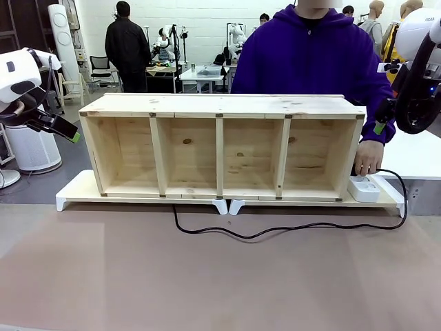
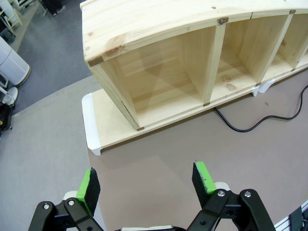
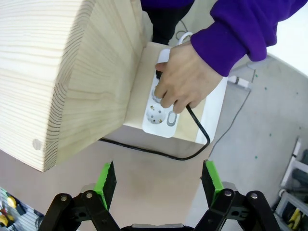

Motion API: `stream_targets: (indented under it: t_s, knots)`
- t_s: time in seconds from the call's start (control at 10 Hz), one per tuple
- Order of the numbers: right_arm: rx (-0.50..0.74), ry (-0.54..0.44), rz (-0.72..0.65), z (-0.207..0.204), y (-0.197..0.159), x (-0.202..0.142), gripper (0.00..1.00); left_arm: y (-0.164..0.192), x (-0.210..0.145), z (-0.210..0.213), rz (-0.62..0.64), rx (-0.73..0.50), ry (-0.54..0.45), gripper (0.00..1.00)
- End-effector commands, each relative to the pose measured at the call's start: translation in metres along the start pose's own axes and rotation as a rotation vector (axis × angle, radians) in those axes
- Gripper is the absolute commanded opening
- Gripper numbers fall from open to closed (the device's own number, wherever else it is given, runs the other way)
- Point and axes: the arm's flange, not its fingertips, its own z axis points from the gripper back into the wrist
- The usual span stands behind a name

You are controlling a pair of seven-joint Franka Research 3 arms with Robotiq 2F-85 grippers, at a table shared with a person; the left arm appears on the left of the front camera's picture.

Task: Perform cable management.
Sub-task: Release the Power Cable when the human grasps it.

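1. A long wooden shelf (image 1: 220, 145) with four open compartments stands on a flat wooden base with white ends (image 1: 72, 195), across the far half of the brown table (image 1: 207, 276).
2. A person in a purple sweatshirt (image 1: 310, 55) stands behind the shelf. Their hand (image 3: 185, 79) rests on the white power strip (image 3: 161, 113), which lies on the base just beside the shelf's end wall. The fingers cover what they press, so whether a plug is under them is hard to tell.
3. The cable (image 1: 275, 231) runs from that hand, loops out past the end of the base, then trails across the bare table in front of the shelf and rises to the base's front edge near the gap below the second compartment.
4. The right gripper (image 3: 159, 180) hovers just beyond the shelf's end with its jaws spread wide and nothing between them. The cable's loop lies on the table below and ahead of the green pads (image 3: 106, 180), apart from them. The person's hand stands partly between the gripper and the power strip.
5. The left gripper (image 2: 147, 185) hangs over the table off the shelf's other end, wide open and empty. The cable (image 2: 250, 126) lies well ahead of it, emerging at the base's front edge.
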Motion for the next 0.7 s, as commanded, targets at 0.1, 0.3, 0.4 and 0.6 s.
stream_targets:
  t_s: [0.1, 0.3, 0.4, 0.6]
  knots:
    - [0.003, 0.004, -0.002, -0.0005, -0.0004, -0.0007, 0.92, 0.0010, -0.0006, 0.0002, 0.002, 0.002, 0.000, 1.00]
    - [0.003, 0.004, -0.002, -0.0005, -0.0004, -0.0007, 0.92, 0.0010, -0.0006, 0.0002, 0.002, 0.002, 0.000, 1.00]
    - [0.003, 0.004, -0.002, -0.0005, -0.0004, -0.0007, 0.92, 0.0010, -0.0006, 0.0002, 0.002, 0.002, 0.000, 1.00]
    - [0.003, 0.004, -0.002, -0.0005, -0.0004, -0.0007, 0.92, 0.0010, -0.0006, 0.0002, 0.002, 0.002, 0.000, 1.00]
